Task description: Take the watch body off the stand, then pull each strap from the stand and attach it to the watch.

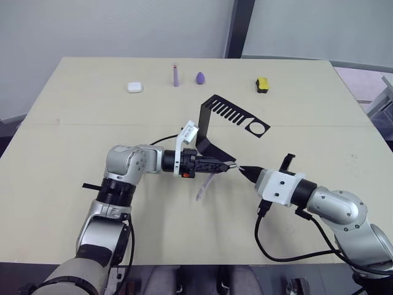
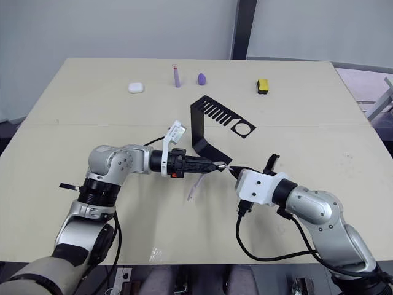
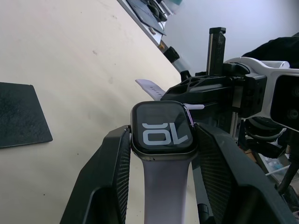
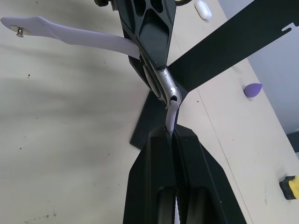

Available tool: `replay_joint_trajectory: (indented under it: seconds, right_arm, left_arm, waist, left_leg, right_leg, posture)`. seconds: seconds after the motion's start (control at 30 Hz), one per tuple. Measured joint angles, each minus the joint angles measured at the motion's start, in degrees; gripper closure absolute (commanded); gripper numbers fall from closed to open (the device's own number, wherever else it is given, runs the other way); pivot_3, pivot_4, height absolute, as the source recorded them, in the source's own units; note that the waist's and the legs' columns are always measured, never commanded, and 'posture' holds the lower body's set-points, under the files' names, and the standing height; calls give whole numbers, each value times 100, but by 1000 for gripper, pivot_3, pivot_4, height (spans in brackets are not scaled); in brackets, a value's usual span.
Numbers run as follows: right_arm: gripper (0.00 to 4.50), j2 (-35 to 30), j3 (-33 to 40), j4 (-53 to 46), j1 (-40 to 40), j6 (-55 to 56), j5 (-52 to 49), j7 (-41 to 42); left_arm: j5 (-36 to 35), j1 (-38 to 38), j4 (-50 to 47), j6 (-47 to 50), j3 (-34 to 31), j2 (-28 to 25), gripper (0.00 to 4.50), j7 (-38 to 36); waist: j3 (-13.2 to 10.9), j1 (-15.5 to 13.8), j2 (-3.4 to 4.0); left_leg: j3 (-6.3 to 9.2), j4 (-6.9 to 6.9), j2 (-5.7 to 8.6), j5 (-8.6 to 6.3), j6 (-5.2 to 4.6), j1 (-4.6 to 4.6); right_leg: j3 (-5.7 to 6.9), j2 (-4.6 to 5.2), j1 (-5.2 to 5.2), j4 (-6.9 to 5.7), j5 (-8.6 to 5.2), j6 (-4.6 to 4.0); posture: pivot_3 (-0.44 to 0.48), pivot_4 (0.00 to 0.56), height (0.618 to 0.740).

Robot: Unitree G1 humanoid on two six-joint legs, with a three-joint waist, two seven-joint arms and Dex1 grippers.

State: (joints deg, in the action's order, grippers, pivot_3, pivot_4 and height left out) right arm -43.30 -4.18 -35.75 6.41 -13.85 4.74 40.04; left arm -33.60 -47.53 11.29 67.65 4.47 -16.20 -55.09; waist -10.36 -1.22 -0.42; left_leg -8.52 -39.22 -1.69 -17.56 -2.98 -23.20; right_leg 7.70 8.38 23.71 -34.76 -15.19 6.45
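My left gripper [image 1: 226,165] is shut on the watch body [image 3: 162,128], whose dark screen shows white digits. One pale strap [image 3: 166,186] is joined to the watch body and hangs down toward the table [image 1: 206,184]. My right gripper [image 1: 247,172] is shut on the other strap [image 4: 173,114]. That strap's free end touches the grey rim of the watch body [image 4: 167,86]. The two grippers meet tip to tip just in front of the black stand [image 1: 202,126], whose comb-slotted top and ring hole hold nothing.
Along the table's far edge lie a white earbud case [image 1: 134,87], a purple stick [image 1: 175,75], a small purple egg shape [image 1: 200,77] and a yellow-and-black block [image 1: 262,85]. The stand's flat base [image 1: 216,152] lies right behind the grippers.
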Motion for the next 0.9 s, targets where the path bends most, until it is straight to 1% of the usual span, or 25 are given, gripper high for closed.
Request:
replay_joint_trajectory:
  seconds: [0.9]
  right_arm:
    - [4500, 47, -48, 124, 18, 17, 79, 1]
  left_arm:
    - [-34, 52, -152, 100, 1, 61, 2888, 49]
  waist:
    - [0, 1, 0]
  left_leg:
    - [0, 0, 0, 1, 1, 0]
  right_leg:
    - [0, -1, 0, 0, 0, 0]
  posture:
    - [0, 150, 740]
